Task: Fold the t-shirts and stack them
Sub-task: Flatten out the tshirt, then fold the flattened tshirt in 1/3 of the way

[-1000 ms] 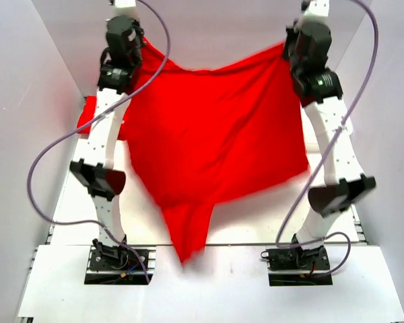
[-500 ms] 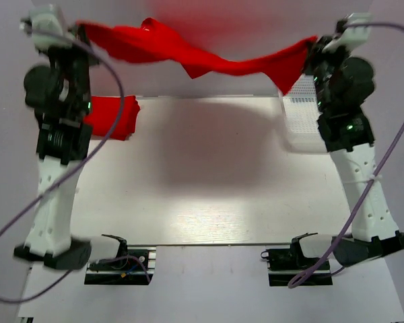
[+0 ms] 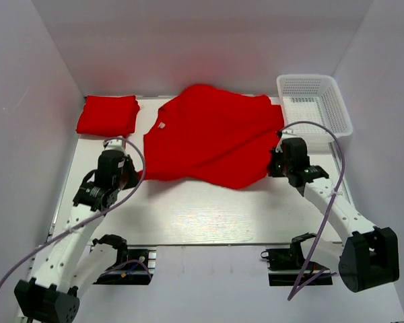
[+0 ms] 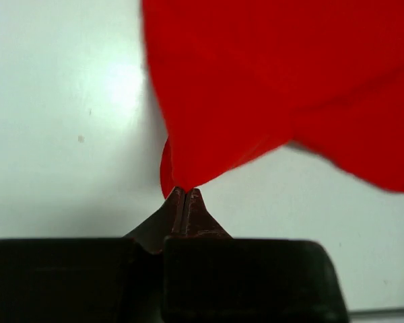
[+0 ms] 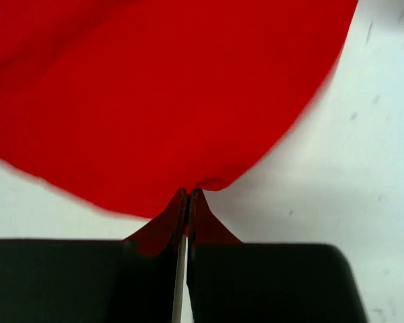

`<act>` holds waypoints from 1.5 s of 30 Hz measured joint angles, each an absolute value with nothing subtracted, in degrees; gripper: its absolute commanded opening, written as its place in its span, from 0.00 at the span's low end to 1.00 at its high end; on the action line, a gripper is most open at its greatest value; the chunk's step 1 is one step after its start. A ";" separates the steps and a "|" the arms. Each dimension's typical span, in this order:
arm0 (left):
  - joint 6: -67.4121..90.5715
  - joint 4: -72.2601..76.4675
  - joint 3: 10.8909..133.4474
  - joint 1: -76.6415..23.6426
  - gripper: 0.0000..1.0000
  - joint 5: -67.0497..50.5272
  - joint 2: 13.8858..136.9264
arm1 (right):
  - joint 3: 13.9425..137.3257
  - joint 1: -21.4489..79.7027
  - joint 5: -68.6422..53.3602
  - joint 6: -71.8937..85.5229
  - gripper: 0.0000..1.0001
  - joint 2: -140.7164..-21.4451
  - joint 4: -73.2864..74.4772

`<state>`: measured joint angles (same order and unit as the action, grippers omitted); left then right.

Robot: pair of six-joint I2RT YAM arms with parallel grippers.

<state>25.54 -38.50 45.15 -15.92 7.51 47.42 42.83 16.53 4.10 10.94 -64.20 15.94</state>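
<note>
A red t-shirt is held spread over the white table by both grippers, its white neck label facing up at the left. My left gripper is low at the shirt's near left corner. In the left wrist view the gripper is shut on a pinch of the red cloth. My right gripper is at the shirt's near right edge and is likewise shut on the fabric. A second t-shirt, folded, rests at the back left corner.
A white mesh basket stands at the back right, close to the right arm. White walls close in the table on the left, back and right. Both arm bases sit at the near edge.
The shirt, held up hanging a second ago and then stretched high between both grippers, is being brought down toward the table. Both arms have dropped low and toward the near side, still gripping it.
</note>
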 measured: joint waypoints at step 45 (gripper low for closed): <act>34.63 -39.03 66.24 -15.31 0.00 15.94 79.42 | 44.40 16.27 19.66 32.77 0.00 -69.49 36.12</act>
<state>34.63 -39.03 66.24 -15.31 15.94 79.42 44.40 16.27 19.66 32.77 -69.49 36.12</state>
